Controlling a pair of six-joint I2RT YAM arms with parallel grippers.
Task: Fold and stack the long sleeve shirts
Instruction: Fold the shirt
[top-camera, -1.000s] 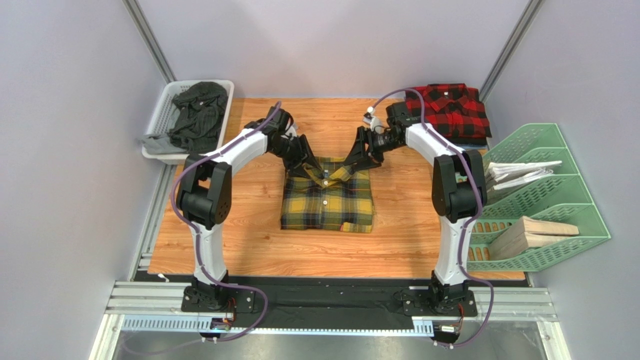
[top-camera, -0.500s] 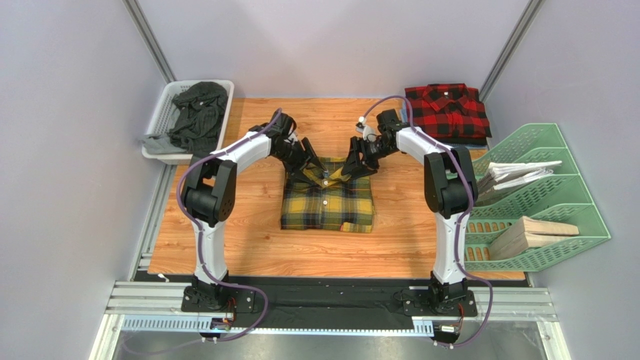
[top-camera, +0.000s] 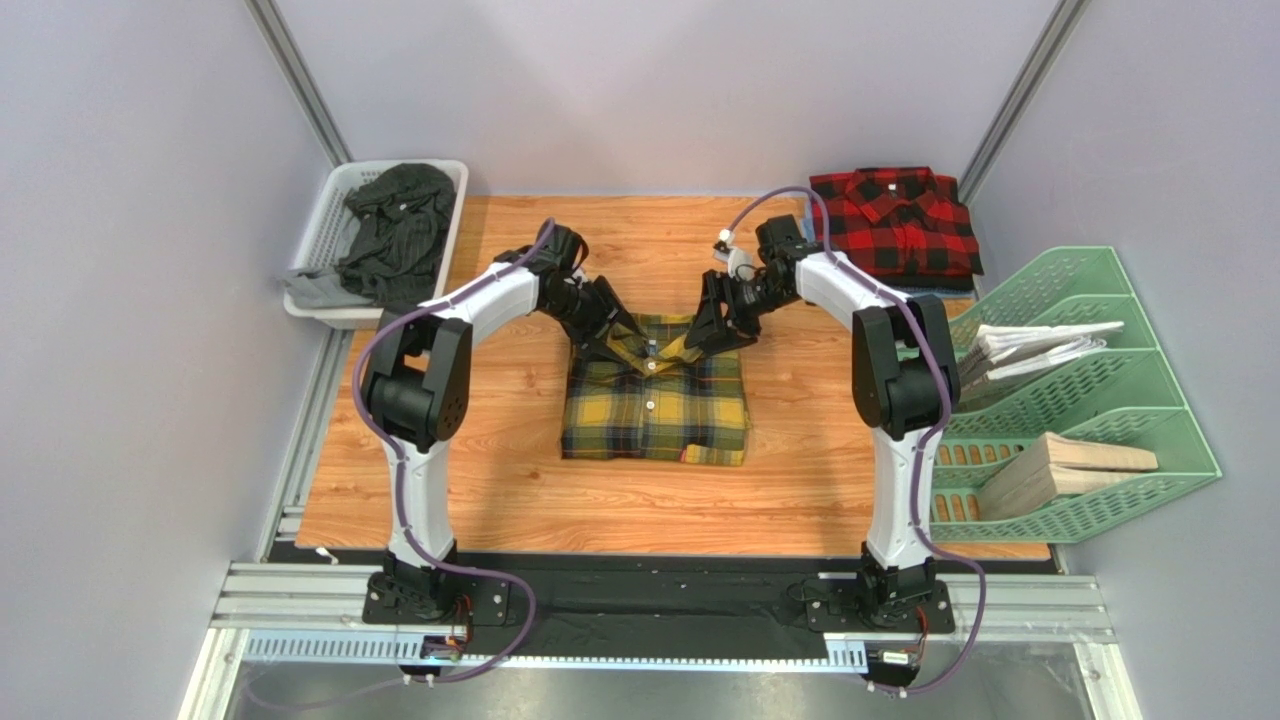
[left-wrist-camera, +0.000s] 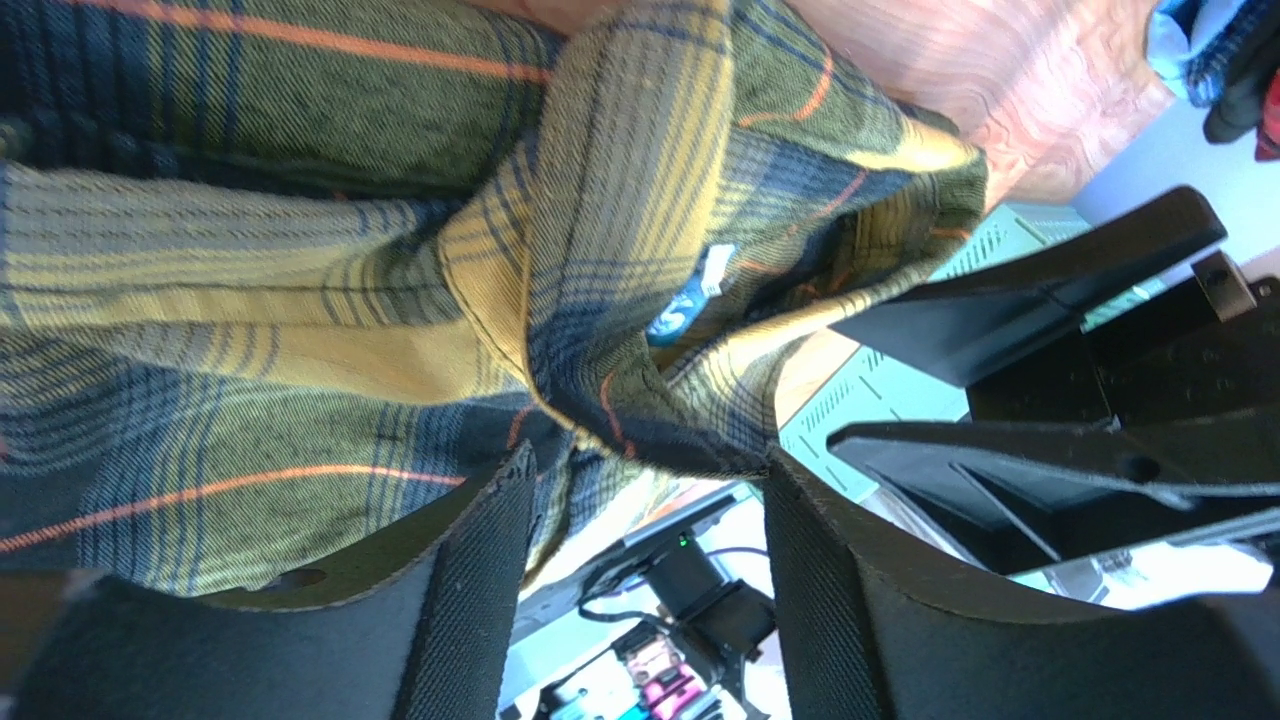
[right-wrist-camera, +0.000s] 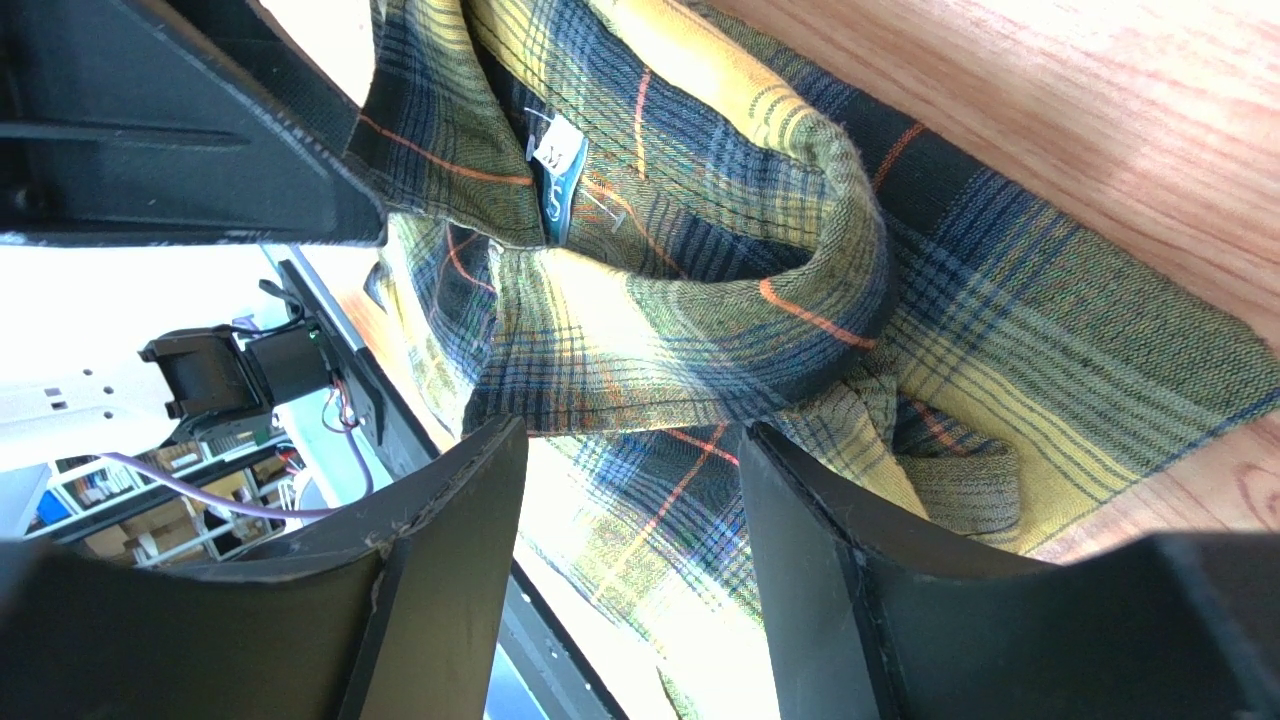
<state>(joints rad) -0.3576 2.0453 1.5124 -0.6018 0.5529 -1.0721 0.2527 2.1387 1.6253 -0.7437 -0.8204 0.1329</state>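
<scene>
The yellow plaid shirt (top-camera: 657, 402) lies folded at the table's centre, collar toward the back. My left gripper (top-camera: 613, 330) and right gripper (top-camera: 715, 324) sit at the collar's left and right sides, both tilted down to the cloth. In the left wrist view the left gripper (left-wrist-camera: 646, 477) is open, with the yellow shirt's collar fold (left-wrist-camera: 601, 255) just beyond its fingertips. In the right wrist view the right gripper (right-wrist-camera: 631, 447) is open over the yellow collar (right-wrist-camera: 706, 315). The red plaid shirt (top-camera: 897, 222) lies folded at the back right corner.
A white basket (top-camera: 323, 225) with dark grey garments stands at the back left. A green file rack (top-camera: 1097, 300) with papers and a bundle of brown paper stands along the right edge. Grey walls close in the table.
Both grippers stay at the yellow shirt's collar. The right arm's elbow has swung slightly left, and the left gripper has shifted a little. The shirt has not visibly moved.
</scene>
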